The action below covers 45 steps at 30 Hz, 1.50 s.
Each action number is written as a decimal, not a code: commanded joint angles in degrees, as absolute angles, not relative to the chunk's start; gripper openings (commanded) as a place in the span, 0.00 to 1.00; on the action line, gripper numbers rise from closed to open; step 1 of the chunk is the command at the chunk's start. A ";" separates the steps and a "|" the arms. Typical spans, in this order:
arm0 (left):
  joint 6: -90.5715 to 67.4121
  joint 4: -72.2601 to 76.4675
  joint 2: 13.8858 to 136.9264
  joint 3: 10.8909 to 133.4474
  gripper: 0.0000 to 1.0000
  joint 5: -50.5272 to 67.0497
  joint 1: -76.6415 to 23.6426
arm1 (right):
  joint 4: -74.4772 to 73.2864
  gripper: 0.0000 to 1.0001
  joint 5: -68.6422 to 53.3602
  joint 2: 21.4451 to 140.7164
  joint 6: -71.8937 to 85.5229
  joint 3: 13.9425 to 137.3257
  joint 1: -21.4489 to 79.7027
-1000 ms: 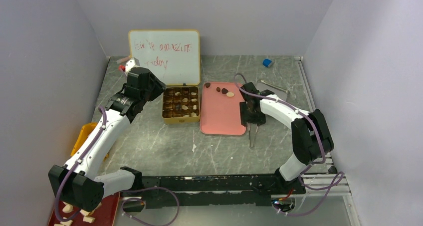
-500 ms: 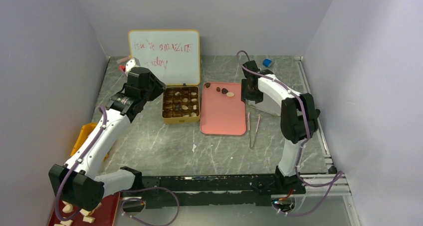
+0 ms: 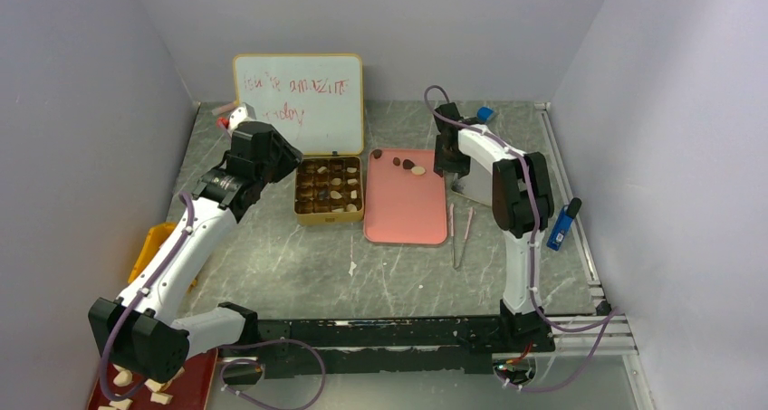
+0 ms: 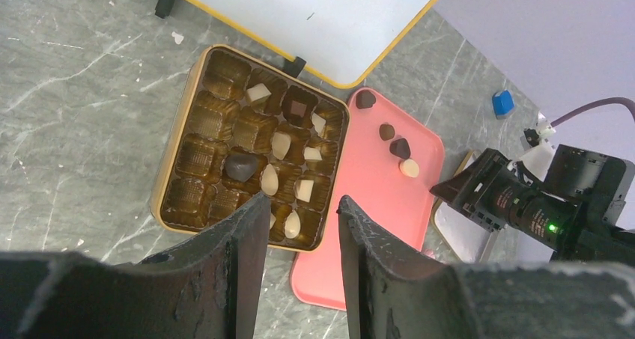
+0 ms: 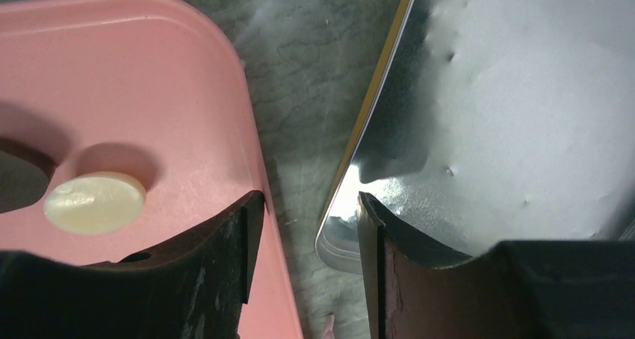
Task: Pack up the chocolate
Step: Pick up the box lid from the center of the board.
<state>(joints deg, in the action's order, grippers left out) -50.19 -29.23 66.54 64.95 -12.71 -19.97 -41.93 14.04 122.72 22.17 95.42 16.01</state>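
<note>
Three dark chocolates and one tan chocolate lie at the far end of the pink tray. The gold box holds several more pieces in its brown cells. My left gripper is open and empty, hovering left of the box; its wrist view looks down on the box and the tray pieces. My right gripper is open and empty, low over the gap between the tray's right edge and a silver lid. The tan piece lies just left of it.
The box's whiteboard lid stands upright behind it. Pink tweezers lie right of the tray. A small blue object sits at the back right. A yellow object and a red tray of beige chunks are at the left.
My right gripper has moved away from the tweezers toward the back, to the tray's far right edge, and its elbow has swung up. The left arm has not moved.
</note>
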 commanded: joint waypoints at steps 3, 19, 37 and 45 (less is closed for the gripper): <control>-48.69 -26.57 66.53 65.55 0.44 -11.63 -20.21 | -40.78 0.52 15.66 122.55 23.35 97.18 14.92; -49.38 -25.33 68.45 65.29 0.43 -10.92 -20.25 | -37.23 0.52 10.86 119.66 21.46 99.22 14.06; -50.25 -24.88 69.06 65.02 0.43 -10.74 -20.24 | -39.34 0.52 15.43 123.69 22.06 103.10 10.99; -50.54 -24.87 69.01 64.63 0.43 -10.85 -20.24 | -38.59 0.51 15.49 127.07 22.25 102.23 10.90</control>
